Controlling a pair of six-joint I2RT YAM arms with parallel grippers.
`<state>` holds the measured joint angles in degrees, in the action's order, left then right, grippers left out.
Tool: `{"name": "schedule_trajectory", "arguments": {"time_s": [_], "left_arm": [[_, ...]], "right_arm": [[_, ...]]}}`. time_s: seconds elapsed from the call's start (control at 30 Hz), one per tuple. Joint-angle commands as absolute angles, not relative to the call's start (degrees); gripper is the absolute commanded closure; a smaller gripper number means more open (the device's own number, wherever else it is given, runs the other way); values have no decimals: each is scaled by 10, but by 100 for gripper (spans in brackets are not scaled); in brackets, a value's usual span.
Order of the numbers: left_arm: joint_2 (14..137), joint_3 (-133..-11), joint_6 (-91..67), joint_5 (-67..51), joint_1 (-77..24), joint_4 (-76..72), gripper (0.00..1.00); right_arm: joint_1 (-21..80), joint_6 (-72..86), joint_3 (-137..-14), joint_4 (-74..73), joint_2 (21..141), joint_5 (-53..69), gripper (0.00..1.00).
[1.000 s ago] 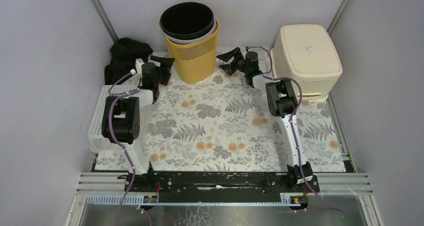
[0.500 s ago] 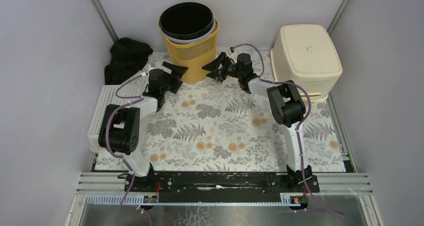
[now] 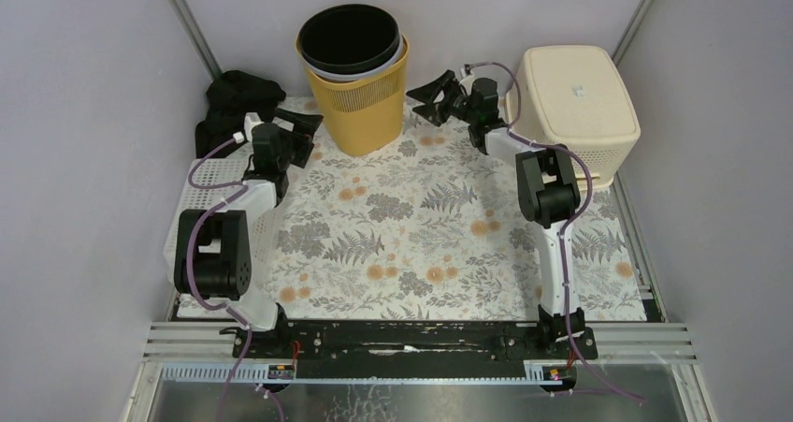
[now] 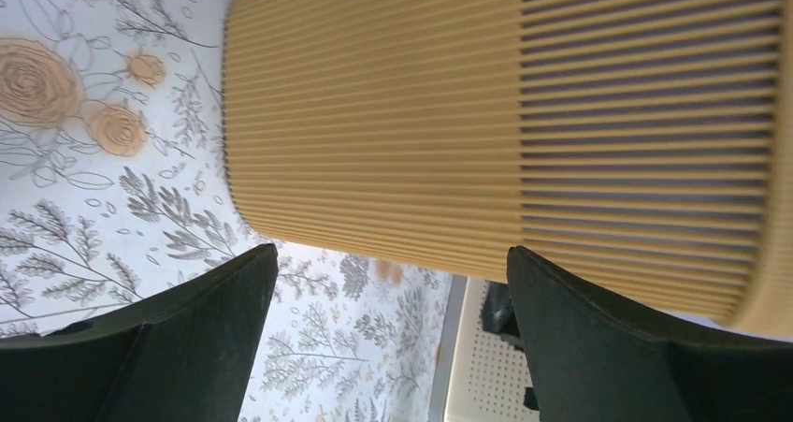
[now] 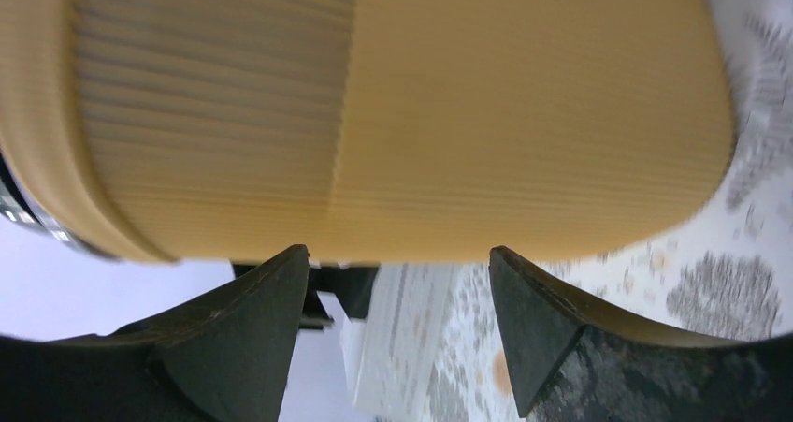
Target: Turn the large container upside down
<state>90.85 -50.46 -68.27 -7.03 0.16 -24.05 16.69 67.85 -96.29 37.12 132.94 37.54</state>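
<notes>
A yellow ribbed basket (image 3: 360, 113) stands upright at the back centre, with a black bin (image 3: 349, 36) and a pale one nested inside it. My left gripper (image 3: 304, 123) is open just left of the basket's lower wall, not touching it. My right gripper (image 3: 432, 99) is open just right of the basket, a small gap away. The left wrist view shows the basket wall (image 4: 505, 123) filling the space beyond the open left gripper (image 4: 391, 254). The right wrist view shows the same wall (image 5: 421, 113) close above the open right gripper (image 5: 397, 251).
A cream basket (image 3: 572, 113) sits bottom-up at the back right, close behind the right arm. A white perforated tray (image 3: 192, 216) lies along the left edge and a black cloth (image 3: 238, 99) at the back left. A floral mat (image 3: 421, 225) covers the table.
Both grippers had closed in low on the basket half a second ago. Now both have drawn back outward, the left to the left and the right up and to the right. The basket has not moved.
</notes>
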Motion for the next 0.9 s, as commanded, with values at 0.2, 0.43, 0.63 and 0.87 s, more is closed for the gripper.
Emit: {"name": "schedule_trajectory", "arguments": {"time_s": [0.2,0.43,0.63,0.87], "left_arm": [[997,-527,-733,-38,5,-409,0],[1019,-491,-750,-10,-4,-527,0],[1020,-452,-744,34,-20,-593,0],[1047,-449,-732,40,-33,-611,0]], "right_arm": [[154,729,-1232,365,1481,346,22],[157,786,-1228,440,1518,313,22],[175,828,-1260,489,1556,282,22],[199,807,-1312,448,1584,316,22]]}}
